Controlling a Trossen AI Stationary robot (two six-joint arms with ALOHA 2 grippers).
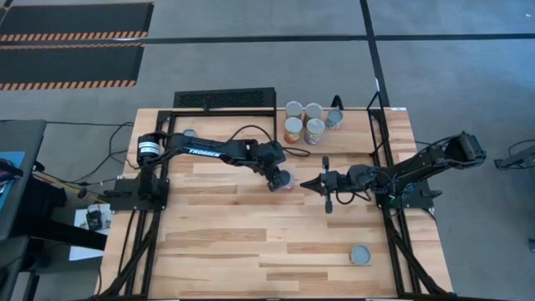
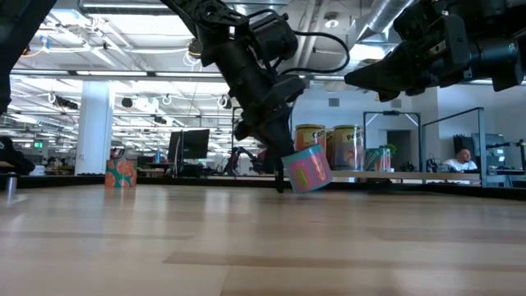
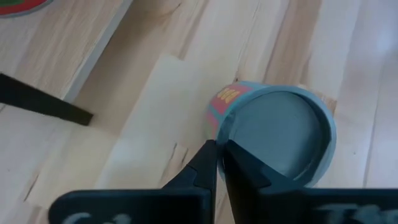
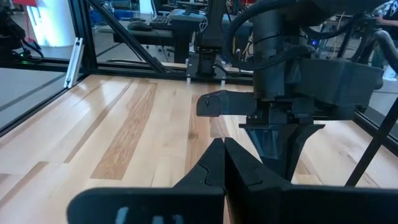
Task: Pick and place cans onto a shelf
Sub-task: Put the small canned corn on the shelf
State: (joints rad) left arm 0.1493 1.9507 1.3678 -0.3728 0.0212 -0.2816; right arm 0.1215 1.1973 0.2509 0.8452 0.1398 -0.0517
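- Here, a blue-and-pink can (image 2: pixel 308 171) hangs tilted just above mid-table, pinched at its rim by the left gripper (image 1: pixel 281 179).
- In the left wrist view its fingers (image 3: pixel 205 167) sit almost together, clamping the can's wall.
- Five cans (image 1: pixel 311 120) stand grouped at the table's far edge; another can (image 1: pixel 360 254) stands near the front right.
- The right gripper (image 1: pixel 316 185), its fingers pressed together on nothing, hovers just beside the held can.

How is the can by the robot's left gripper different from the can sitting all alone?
The tilted can at the left gripper leans over; the lone can stands upright. The tilted can is mid-table against the gripper; the lone can sits near a corner of the table, with nothing touching it. Both are small round tins with grey tops.
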